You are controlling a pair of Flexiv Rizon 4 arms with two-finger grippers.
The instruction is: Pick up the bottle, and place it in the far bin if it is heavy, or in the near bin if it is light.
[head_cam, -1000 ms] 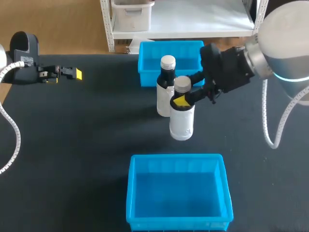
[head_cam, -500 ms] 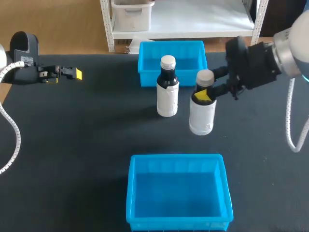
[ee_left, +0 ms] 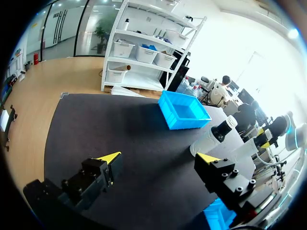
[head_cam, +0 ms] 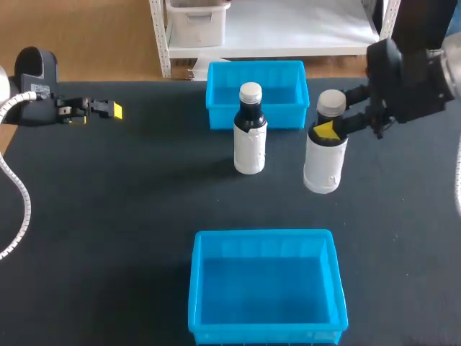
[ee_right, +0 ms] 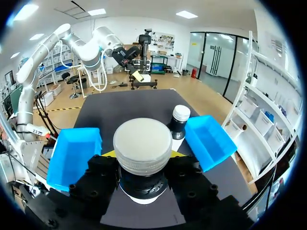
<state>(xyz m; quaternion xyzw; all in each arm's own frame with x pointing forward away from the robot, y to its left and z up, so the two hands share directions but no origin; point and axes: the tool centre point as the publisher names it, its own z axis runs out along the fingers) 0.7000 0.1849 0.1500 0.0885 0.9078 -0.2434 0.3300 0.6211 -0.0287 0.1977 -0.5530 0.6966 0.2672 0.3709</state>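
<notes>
My right gripper [head_cam: 330,130] is shut on the neck of a white-labelled dark bottle with a grey cap [head_cam: 324,162], holding it upright right of the far bin's front corner. In the right wrist view the cap [ee_right: 143,143] fills the space between the fingers of the right gripper [ee_right: 143,156]. A second, similar bottle [head_cam: 250,137] [ee_right: 178,122] stands in front of the far blue bin [head_cam: 217,109] [ee_right: 210,142]. The near blue bin [head_cam: 198,288] [ee_right: 76,154] sits at the table's front. My left gripper [head_cam: 108,109] [ee_left: 158,160] is open with nothing in it at the far left.
From the left wrist, both bottles [ee_left: 215,135] show ahead of the gripper beside the far bin [ee_left: 184,111]. Black tabletop lies bare between the left gripper and the bottles, and between the standing bottle and the near bin.
My right gripper has carried the held bottle rightward and slightly farther back, away from the standing bottle. The left arm, the standing bottle and both bins have not moved.
</notes>
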